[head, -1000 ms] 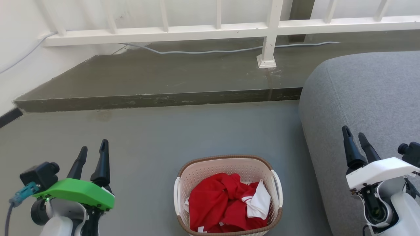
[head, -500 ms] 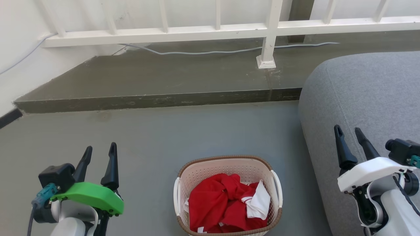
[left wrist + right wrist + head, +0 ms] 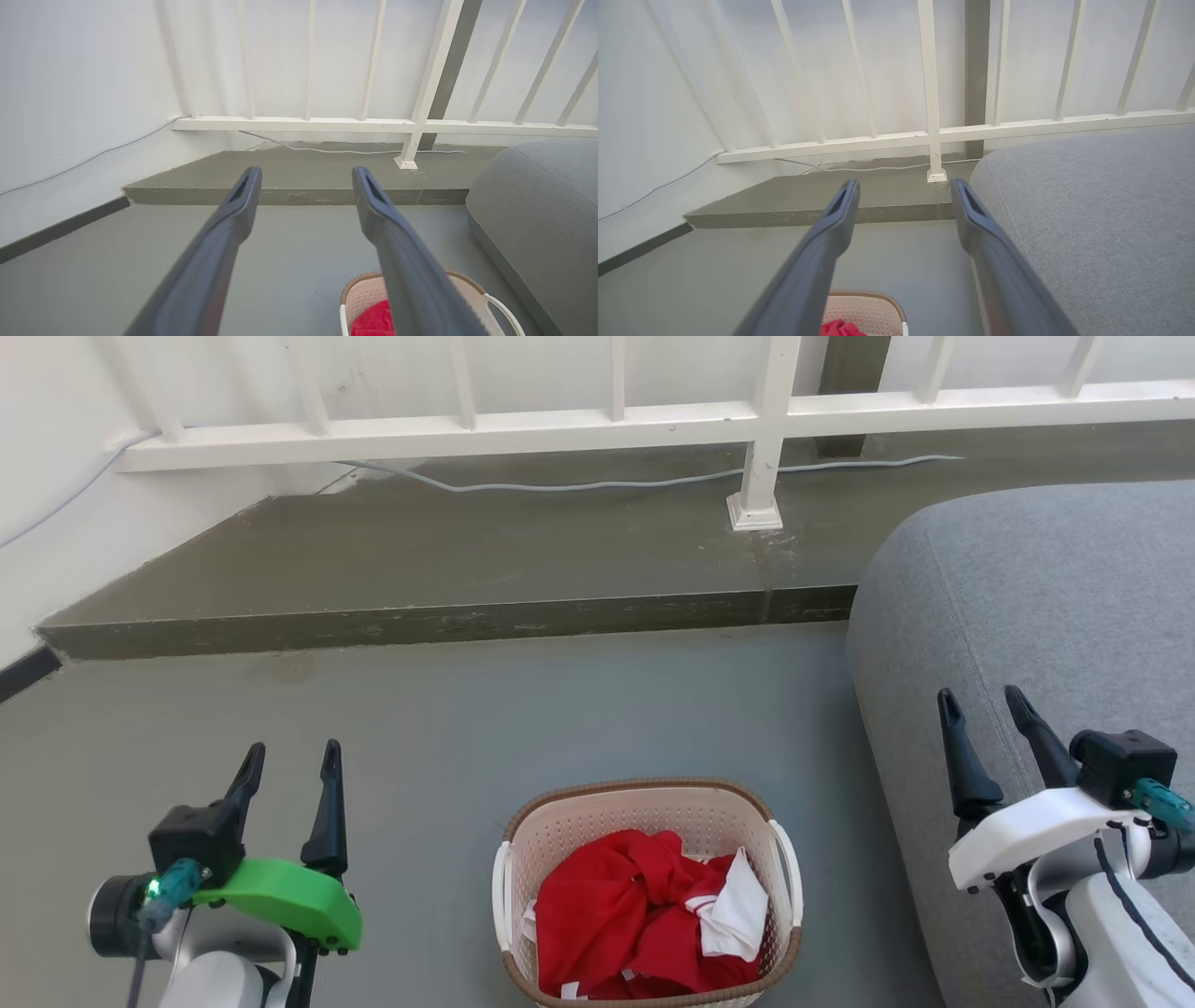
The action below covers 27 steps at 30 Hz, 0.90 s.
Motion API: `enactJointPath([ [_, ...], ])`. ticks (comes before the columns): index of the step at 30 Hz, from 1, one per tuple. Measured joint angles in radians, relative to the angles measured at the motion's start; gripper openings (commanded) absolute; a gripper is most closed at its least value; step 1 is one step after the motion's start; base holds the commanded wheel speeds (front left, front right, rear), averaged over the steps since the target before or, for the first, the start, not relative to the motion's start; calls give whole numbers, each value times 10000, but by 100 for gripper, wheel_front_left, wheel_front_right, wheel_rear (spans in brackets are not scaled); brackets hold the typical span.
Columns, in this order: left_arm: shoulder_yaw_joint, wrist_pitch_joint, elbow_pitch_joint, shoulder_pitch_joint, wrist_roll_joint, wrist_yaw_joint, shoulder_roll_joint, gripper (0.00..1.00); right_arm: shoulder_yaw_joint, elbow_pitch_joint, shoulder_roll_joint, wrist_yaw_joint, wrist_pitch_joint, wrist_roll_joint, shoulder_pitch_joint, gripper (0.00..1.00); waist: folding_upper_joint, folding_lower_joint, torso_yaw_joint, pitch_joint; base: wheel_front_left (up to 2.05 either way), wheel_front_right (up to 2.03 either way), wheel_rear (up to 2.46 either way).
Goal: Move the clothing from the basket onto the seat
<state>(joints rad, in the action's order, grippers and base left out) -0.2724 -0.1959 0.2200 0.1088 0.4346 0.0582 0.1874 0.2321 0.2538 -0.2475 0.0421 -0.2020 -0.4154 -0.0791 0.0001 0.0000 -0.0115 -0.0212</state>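
A smooth grey concrete floor [image 3: 560,709] runs back to one low raised concrete step [image 3: 420,560]. On the step stands a white painted railing [image 3: 467,429] of thin bars, with a pale wall [image 3: 56,476] on the left. One thin grey cable [image 3: 560,483] trails along the step under the rail.

At the lower left, the left tool [image 3: 294,747], with a green shell and two long dark tapered fingers, hangs over bare floor, its fingers spread apart and holding nothing. Right of it, on the floor, sits one small cream perforated plastic basket [image 3: 644,786], rounded-rectangular, with a brown braided rim and two white side handles. The clothing [image 3: 607,915] lies crumpled inside it, a red fabric bundle with a white part toward the right; how many pieces cannot be told.

Just beside the basket on the right rises one large grey woven-fabric seat [image 3: 1055,588] with rounded edges, its top bare. Over its near edge hangs the white-shelled right tool [image 3: 979,693], two dark fingers spread and empty.
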Motion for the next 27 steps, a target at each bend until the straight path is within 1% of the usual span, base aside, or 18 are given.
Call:
enactJointPath([
  [14,-435,-441,130,276,-1605,301,165,100,322,-46,-84,50,-483,1526,-205,100,0,0,-26,5,0,0,0],
  [27,-374,-430,343,314,-1421,303,90,100,59,-46,27,19,-485,1440,-212,100,0,0,-15,22,0,0,0],
])
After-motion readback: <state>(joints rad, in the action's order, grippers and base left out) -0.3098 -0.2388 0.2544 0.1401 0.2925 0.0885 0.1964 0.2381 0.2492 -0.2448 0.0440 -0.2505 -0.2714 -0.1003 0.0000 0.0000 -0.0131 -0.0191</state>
